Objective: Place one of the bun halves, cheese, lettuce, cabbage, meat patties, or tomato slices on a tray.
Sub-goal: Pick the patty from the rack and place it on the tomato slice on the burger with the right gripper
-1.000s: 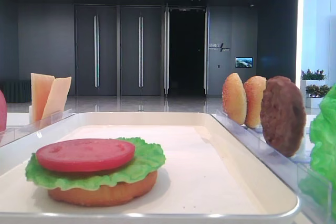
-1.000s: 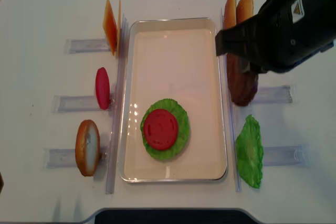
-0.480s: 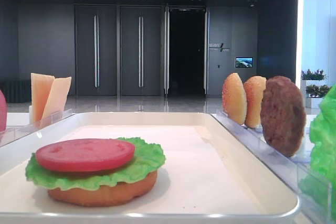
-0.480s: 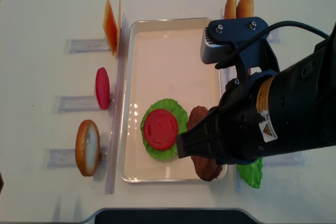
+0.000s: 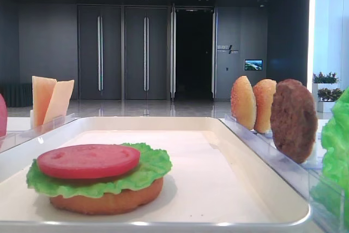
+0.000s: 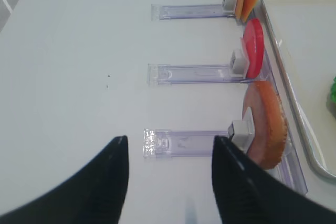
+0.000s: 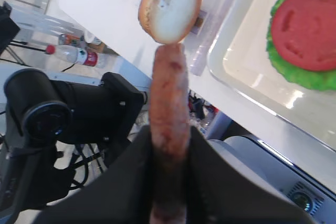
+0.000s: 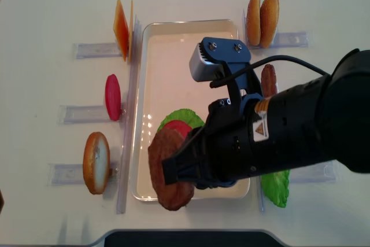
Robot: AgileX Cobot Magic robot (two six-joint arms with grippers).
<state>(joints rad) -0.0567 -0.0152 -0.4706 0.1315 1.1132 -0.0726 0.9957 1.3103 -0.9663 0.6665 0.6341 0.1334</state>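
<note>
At the left edge of the overhead view a bun half [image 8: 96, 162] stands in its clear holder [image 8: 68, 173], with a spare tomato slice [image 8: 113, 97] and the cheese [image 8: 122, 29] slotted above it; just right of these runs the tray [image 8: 191, 39]; low in the frame, over the tray's lower left corner, the right gripper [image 8: 173, 173] is clamped on a meat patty [image 8: 169, 168], which the wrist view shows held on edge between the jaws; the lettuce [image 8: 169, 122] and tomato stack sits partly hidden behind it, so the patty probably wants carrying up and right until centred over the red slice, then turning flat before release; dropped on edge it could roll; the left gripper [image 6: 168, 179] hangs apart over bare table, holding nothing; further right a second patty [image 8: 268, 80] waits in its slot.
</note>
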